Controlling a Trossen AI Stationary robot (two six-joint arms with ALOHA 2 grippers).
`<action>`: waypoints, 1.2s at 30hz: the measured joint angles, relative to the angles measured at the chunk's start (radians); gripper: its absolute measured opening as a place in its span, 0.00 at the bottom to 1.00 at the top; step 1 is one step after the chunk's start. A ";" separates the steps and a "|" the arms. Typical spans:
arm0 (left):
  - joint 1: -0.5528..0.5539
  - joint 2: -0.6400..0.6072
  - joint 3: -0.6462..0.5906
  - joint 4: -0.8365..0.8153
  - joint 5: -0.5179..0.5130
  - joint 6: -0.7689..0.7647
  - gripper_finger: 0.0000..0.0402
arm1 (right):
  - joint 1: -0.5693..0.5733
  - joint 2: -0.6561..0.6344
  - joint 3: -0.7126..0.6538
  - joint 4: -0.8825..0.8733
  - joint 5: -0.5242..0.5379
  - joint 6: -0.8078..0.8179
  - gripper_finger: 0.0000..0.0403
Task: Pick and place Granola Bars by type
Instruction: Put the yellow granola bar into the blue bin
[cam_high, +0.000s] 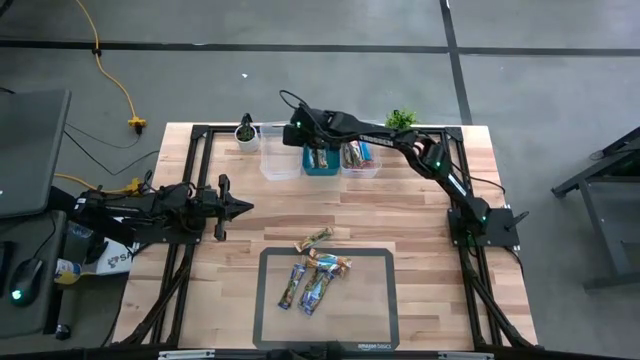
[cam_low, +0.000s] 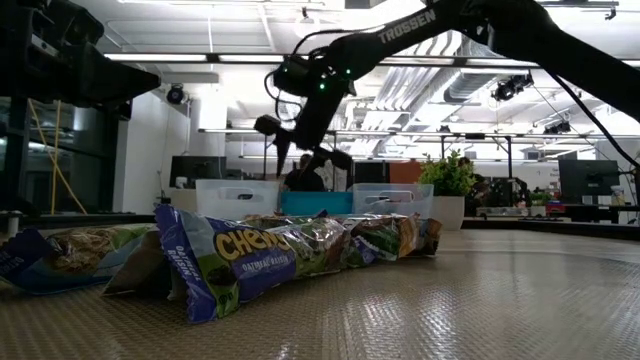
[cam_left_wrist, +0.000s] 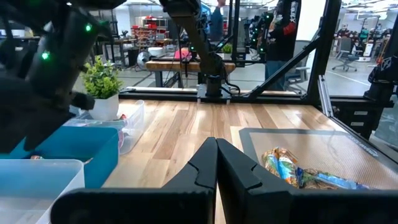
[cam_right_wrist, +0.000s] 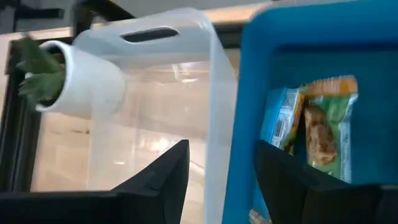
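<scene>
The sorting looks partly done, judging by how things lie. At the far edge of the tabletop (cam_high: 420, 215) stand 3 bins in a row: a clear bin (cam_high: 279, 160) that appears empty, a blue bin (cam_high: 322, 160) with at least 1 green-wrapped bar inside, and another clear bin (cam_high: 361, 157) holding several bars. Still unsorted, a loose cluster of roughly 4 or 5 Granola Bars (cam_high: 312, 275) lies on the dark mat (cam_high: 380, 320) near the front edge, in blue, brown and green wrappers. The right tool (cam_right_wrist: 221, 168) hangs above the boundary between the empty clear bin and the blue bin, its fingers parted and holding nothing; the right wrist view shows the wall between those bins running between them. The left tool (cam_left_wrist: 216, 163) waits over the left side of the tabletop, fingers pressed together and empty, pointing toward the mat. So the pile on the mat remains to be distributed.
</scene>
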 joint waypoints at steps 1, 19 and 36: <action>0.000 0.000 0.000 0.000 -0.001 0.000 0.00 | 0.002 -0.005 0.000 0.009 0.007 -0.026 0.41; 0.000 0.000 0.000 0.000 0.001 0.000 0.00 | 0.014 -0.223 0.000 0.028 0.040 -0.460 0.40; 0.000 0.000 0.000 0.000 0.002 0.000 0.00 | 0.113 -0.350 0.000 -0.069 -0.142 -0.833 0.40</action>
